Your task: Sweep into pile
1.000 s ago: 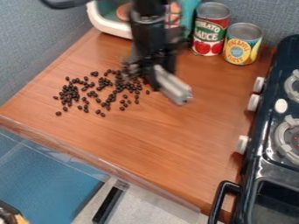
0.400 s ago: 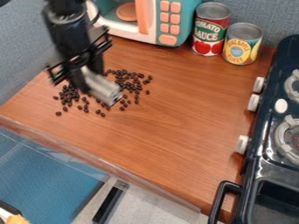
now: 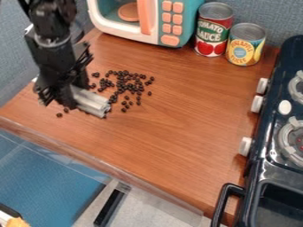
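Observation:
My gripper [image 3: 66, 96] hangs low over the left part of the wooden counter, shut on a silvery, elongated tool [image 3: 91, 103]. The tool slants down to the right, close to the counter surface. Small dark beans [image 3: 127, 84] lie scattered to the right of and above the tool, some loosely clustered and others single. A lone bean [image 3: 59, 115] rests just below the gripper, toward the front edge. The arm and tool hide part of the bean area on the left.
A toy microwave [image 3: 151, 20] stands at the back, with a red can [image 3: 213, 30] and a yellow can [image 3: 246, 44] beside it. The black stove [image 3: 269, 133] borders the right side. A clear ledge [image 3: 106, 166] runs along the counter's front edge.
My gripper has moved left and toward the front with the silvery tool, from near the microwave to over the left beans. The beans on the right have come into sight.

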You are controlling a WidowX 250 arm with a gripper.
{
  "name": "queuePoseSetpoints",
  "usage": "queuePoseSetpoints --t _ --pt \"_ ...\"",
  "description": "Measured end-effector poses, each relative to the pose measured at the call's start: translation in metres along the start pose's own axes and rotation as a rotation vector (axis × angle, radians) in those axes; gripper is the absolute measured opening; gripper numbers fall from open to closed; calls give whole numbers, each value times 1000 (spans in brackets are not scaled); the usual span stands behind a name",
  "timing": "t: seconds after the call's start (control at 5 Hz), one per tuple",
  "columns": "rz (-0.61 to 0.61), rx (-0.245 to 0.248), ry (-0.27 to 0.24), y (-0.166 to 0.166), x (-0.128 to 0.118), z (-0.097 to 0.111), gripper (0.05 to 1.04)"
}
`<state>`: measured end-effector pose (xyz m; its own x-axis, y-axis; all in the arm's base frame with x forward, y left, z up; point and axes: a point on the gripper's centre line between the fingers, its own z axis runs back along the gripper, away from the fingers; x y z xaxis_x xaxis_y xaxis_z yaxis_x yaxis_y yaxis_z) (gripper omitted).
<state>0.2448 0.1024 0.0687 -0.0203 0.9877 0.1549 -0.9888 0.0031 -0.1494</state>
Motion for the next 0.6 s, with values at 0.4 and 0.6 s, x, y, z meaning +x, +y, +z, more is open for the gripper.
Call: queuePoseSetpoints --t 0.4,0.6 --pt "49 49 -79 8 17 -28 385" --pt "41 61 -92 10 20 -38 385"
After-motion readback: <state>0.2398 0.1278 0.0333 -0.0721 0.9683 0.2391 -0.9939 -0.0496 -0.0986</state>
